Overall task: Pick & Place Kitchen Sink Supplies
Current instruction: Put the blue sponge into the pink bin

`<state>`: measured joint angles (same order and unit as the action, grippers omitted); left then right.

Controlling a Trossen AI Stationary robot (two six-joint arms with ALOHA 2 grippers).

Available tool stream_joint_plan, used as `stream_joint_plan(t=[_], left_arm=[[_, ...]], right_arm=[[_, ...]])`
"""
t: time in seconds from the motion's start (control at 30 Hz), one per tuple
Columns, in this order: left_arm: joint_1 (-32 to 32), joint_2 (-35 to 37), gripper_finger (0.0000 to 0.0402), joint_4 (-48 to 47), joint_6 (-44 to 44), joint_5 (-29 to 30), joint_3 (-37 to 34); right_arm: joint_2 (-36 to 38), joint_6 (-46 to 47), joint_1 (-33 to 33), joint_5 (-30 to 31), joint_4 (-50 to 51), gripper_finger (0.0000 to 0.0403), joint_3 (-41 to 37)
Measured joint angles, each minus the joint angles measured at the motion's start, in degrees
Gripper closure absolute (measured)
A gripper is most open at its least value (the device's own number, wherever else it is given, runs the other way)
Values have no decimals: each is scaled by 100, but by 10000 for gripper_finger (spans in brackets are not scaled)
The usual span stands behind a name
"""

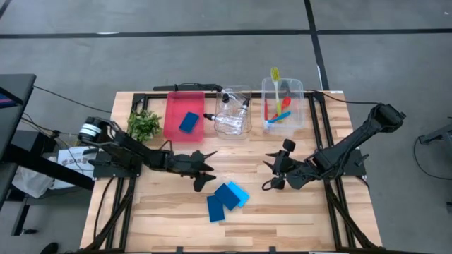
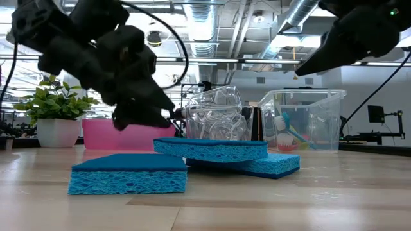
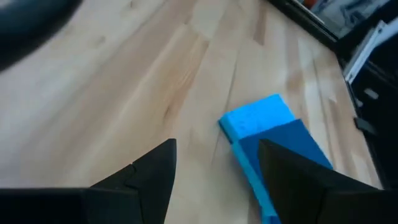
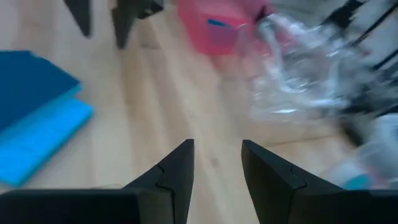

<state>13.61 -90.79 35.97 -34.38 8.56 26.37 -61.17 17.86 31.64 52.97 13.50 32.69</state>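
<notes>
left hand [image 1: 206,171]: fingers spread, empty, beside blue sponges [image 1: 227,200] | right hand [image 1: 275,171]: parted, empty

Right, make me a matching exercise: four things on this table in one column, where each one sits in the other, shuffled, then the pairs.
Things:
1. brushes
2. bottles
3. plant
4. lone sponge

Places:
A. in the red tray
B. in the rightmost clear bin
C. on the table, left of the tray
D. in the middle clear bin

Pairs: 1-B, 2-D, 3-C, 4-A
</notes>
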Motion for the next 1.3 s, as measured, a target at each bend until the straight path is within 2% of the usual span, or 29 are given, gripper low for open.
stream_joint_plan(t=[0.2, 0.37, 0.57, 0.83, 1.13, 1.3], left_arm=[[340, -711, 175, 1084, -399, -1, 123], [587, -1008, 175, 1104, -391, -59, 461], [640, -1147, 175, 731, -647, -52, 562], [755, -1145, 175, 518, -944, -44, 562], [898, -1218, 175, 521, -945, -180, 757], [876, -1699, 175, 473, -945, -440, 1085]], right_arm=[[-6, 929, 74, -543, -36, 275, 0], [-334, 1623, 335, -509, -48, 275, 0], [-1227, 2204, 572, -511, -441, 280, 0], [-2045, 2258, 732, -542, -1071, 282, 0], [-1927, 2226, 719, -521, -1128, 281, 2], [-1908, 2217, 675, -518, -1175, 280, 2]])
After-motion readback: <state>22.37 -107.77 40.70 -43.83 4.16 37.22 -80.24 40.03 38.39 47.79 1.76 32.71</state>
